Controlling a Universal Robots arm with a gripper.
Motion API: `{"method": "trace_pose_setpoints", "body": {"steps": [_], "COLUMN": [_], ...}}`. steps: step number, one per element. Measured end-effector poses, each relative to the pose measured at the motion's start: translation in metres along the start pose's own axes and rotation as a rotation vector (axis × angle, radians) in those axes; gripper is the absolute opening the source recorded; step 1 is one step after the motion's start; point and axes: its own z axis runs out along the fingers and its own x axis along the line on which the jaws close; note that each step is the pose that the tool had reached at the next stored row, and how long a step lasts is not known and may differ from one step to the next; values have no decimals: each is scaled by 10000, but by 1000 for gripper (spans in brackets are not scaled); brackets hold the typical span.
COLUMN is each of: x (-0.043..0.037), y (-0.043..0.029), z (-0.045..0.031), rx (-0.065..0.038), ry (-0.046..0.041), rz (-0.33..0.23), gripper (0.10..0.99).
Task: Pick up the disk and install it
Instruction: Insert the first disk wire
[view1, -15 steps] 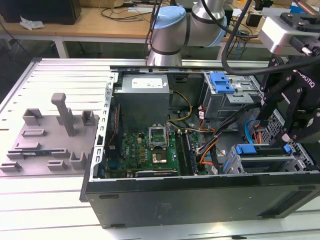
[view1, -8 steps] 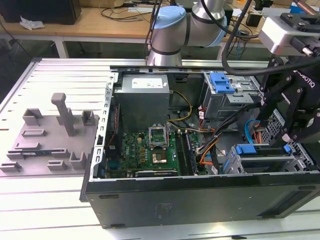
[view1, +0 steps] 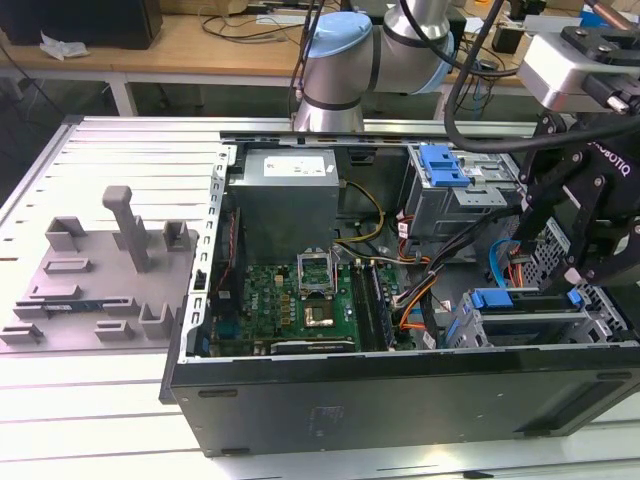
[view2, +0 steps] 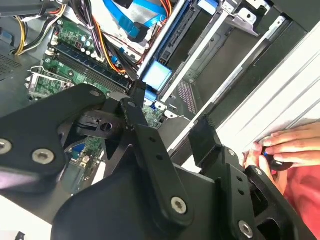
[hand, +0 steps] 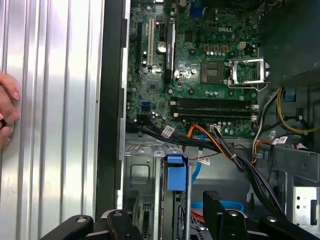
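Pincer (view1: 588, 235) is open and holding nothing, hanging over the drive cage (view1: 470, 335) at the exterior view's right end of the open PC case (view1: 400, 395). Disk (view1: 492, 298) is on edge in that cage, blue carrier bracket up, one blue end showing at each side of the slot. In the first wrist view the carrier's blue tab (hand: 176, 172) lies between the two black fingers (hand: 215, 205), not touched by either; the second wrist view shows the same blue tab (view2: 157, 75) just beyond the spread fingers (view2: 136, 97). I can't tell whether the disk is fully latched. Orange and black cable bundle (hand: 215, 142) runs between the cage and the motherboard (view1: 300, 300). CPU socket (hand: 217, 72) is bare, with its metal frame flipped open beside it. Power supply (view1: 285, 190) is at the far side of the case, and a blue latch (view1: 443, 165) is on the upper bay near the arm base. Grey fixture plate with an upright post (view1: 125, 225) lies well apart on the ribbed worktop (view1: 100, 140), at the exterior view's left. A person's hand (hand: 7, 115) rests on the worktop beside the case wall.
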Motion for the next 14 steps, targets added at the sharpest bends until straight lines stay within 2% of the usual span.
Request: {"method": "trace_pose_setpoints", "body": {"steps": [1,2,4,5,7,9,10,12,13,14], "x": [-14,-25,-49,-54,-100,-211,-315,-444,-528,-605], "y": [-1,-1,-2,-3,15,15,13,8,5,3], "z": [4,6,7,11,41,62,78,94,103,111], "rx": [5,74,347,434,468,475,476,476,476,476], "ry": [0,2,3,-2,-3,105,323,792,1152,1475], "rz": [4,35,202,429,621,621,626,636,642,649], "gripper": [624,624,624,624,624,624,624,612,541,412]}}
